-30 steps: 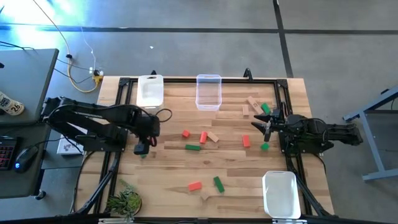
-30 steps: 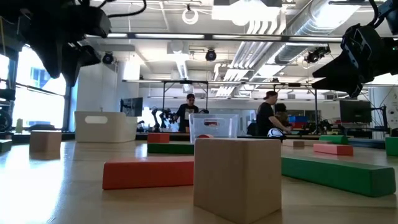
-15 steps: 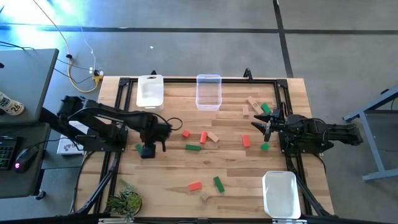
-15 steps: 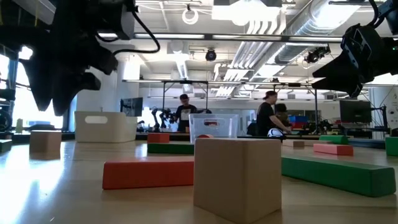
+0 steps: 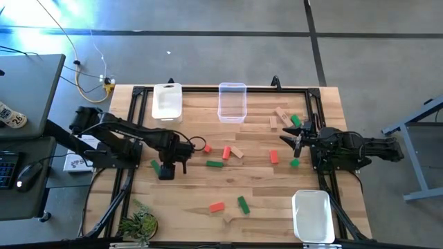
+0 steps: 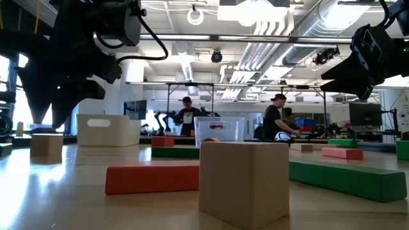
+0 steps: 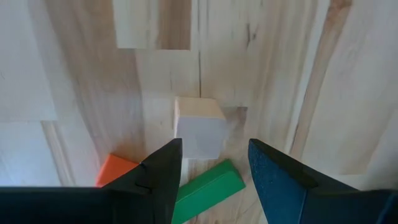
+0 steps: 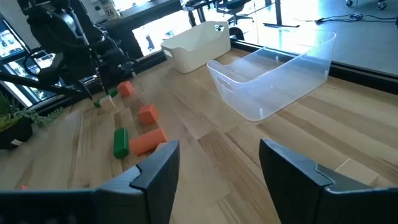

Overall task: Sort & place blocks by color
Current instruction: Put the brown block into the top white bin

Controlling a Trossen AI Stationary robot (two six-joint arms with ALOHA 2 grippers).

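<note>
I have the left gripper (image 7: pixel 211 171) hanging over a small cluster on the left half of the worktop (image 5: pixel 277 200), fingers apart and empty. Through its wrist camera a pale wood cube (image 7: pixel 199 126) sits just ahead of the gap between the fingers, with a green bar (image 7: pixel 208 188) lying slantwise right under that gap and a red block (image 7: pixel 117 169) poking out beside one finger. The cube is square, so no long axis matters there; the green bar runs diagonally across the gap, and I judge a grab on it would want a wrist turn first. This arm is clearly the nearer one to that cluster.

The right gripper (image 5: pixel 296 140) waits at the right edge, fingers spread, holding nothing, with a green cube (image 5: pixel 294 163) just beside it. The remaining blocks lie scattered across the middle, and the white bin (image 5: pixel 167 102) and clear bin (image 5: pixel 232 102) stand along the far edge, both well apart from either gripper.

Against a second ago, the left arm has come down toward the worktop, its gripper now lower than it was; the right arm has not moved.
</note>
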